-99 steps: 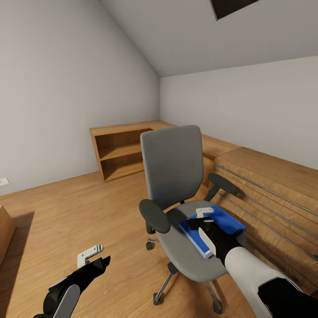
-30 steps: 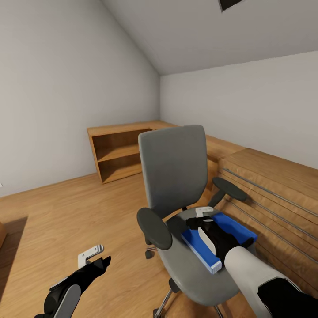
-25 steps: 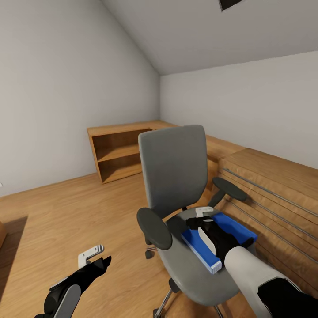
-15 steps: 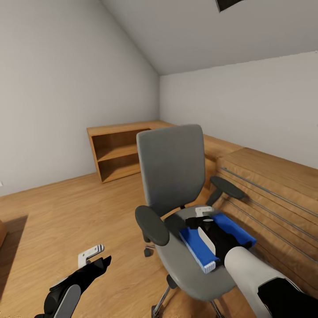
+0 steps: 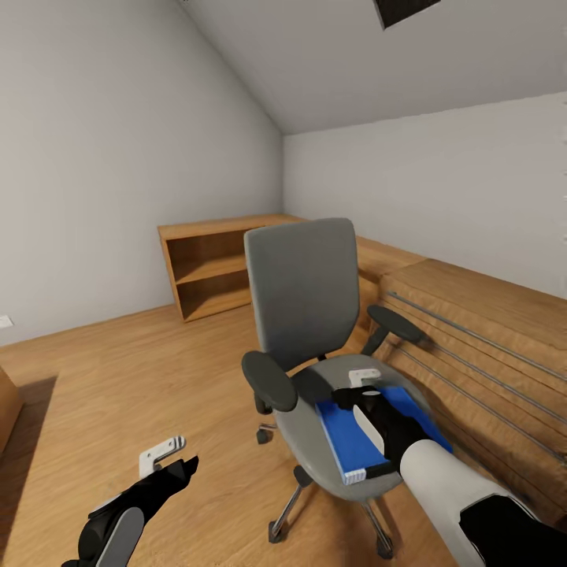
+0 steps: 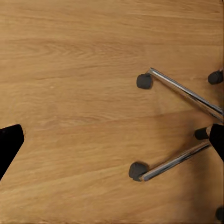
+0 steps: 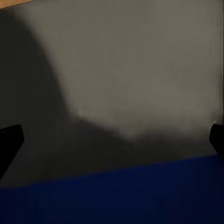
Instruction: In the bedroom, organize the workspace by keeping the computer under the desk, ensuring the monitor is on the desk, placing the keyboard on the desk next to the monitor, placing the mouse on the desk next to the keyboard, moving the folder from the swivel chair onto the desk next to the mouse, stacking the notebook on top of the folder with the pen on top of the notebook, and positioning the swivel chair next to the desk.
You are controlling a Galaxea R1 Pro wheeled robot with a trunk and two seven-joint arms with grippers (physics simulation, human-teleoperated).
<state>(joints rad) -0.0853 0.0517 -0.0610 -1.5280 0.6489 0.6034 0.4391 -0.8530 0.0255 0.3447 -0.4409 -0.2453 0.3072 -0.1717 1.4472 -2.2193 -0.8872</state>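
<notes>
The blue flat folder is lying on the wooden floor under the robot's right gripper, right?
Not quite. The blue flat folder lies on the grey swivel chair's seat, not the wooden floor, under the right gripper. The head view shows it.

No text, label, brand, number or sign could be read in any of the views. The blue folder (image 5: 352, 438) on the swivel chair (image 5: 315, 331) bore no legible marking, and its cover was plain. The wooden shelf (image 5: 206, 268) and the walls carried no writing either.
</notes>
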